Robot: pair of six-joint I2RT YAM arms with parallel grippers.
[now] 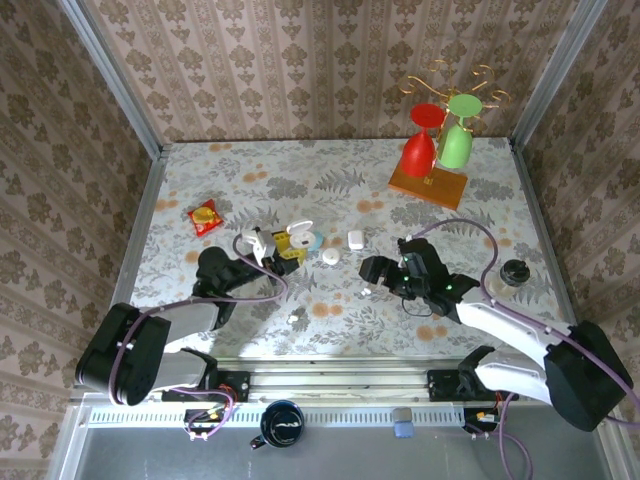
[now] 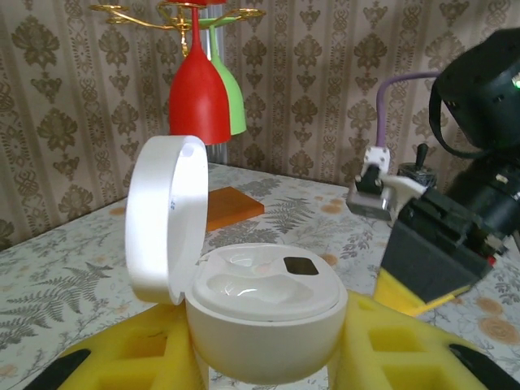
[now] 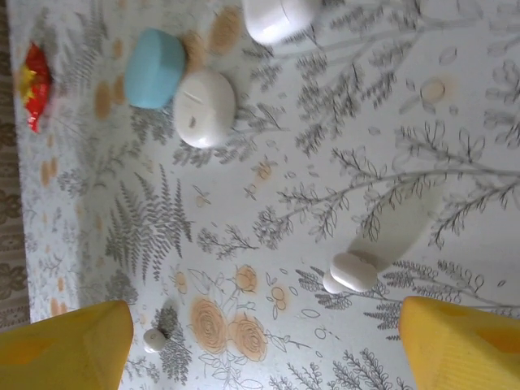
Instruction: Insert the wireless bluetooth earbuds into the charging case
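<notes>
The charging case [image 2: 264, 313], a glossy white oval, sits clamped between the yellow pads [image 2: 138, 357] of my left gripper [image 2: 264, 361], which is shut on it. Its lid [image 2: 162, 219] stands flipped up on the left, and the glossy wells on top face upward. From above, the case [image 1: 298, 230] is held well above the table by the left gripper [image 1: 275, 250]. One of the wireless bluetooth earbuds [image 3: 351, 272] lies on the table near the right-hand finger [image 3: 463, 341] of my open right gripper [image 3: 264, 349]. A second earbud [image 3: 154, 340] lies beside the left-hand finger [image 3: 65, 345]. Both earbuds [image 1: 366, 291] [image 1: 293, 317] also show from above, only one near the right gripper [image 1: 372, 275].
A light-blue case [image 3: 154, 68], a round white case [image 3: 205, 108] and a squarish white case [image 3: 276, 16] lie beyond the earbuds. A red packet [image 1: 205, 217] lies at the left. A rack with red and green glasses [image 1: 440, 150] stands at the back right, and a small black object [image 1: 515, 272] sits far right.
</notes>
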